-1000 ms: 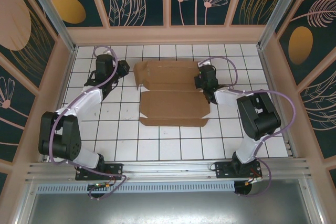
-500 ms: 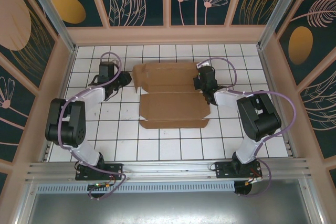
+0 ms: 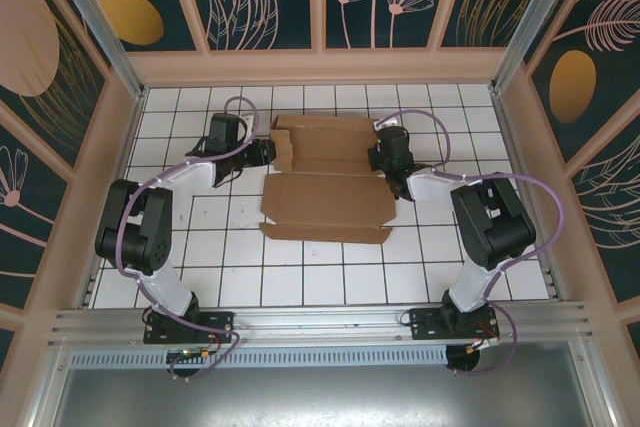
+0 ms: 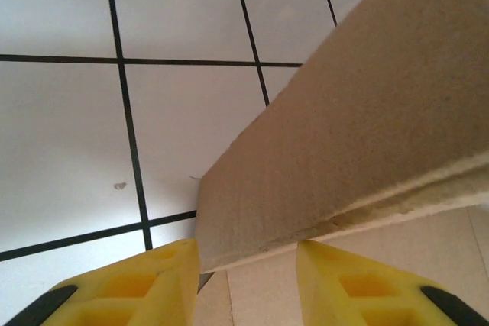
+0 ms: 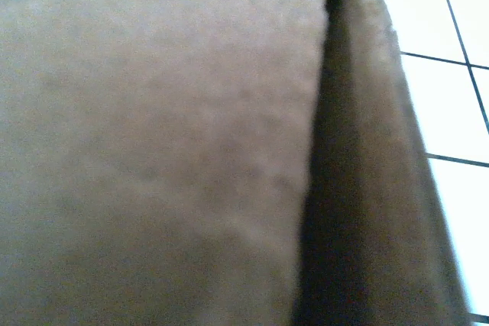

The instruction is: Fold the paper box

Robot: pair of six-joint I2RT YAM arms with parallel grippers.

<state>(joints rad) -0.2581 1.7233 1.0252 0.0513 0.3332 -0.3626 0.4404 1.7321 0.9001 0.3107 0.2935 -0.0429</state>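
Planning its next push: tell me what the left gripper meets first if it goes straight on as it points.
The paper box: the left gripper points at its raised left flap, whose edge sits between the open fingers. Contact looks near-immediate, though depth is hard to judge.

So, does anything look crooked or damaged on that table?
Nothing looks damaged. The paper box lies slightly askew to the tile lines, with its near edge slanting. Its left flap stands raised at the left end effector, so it is only half folded.
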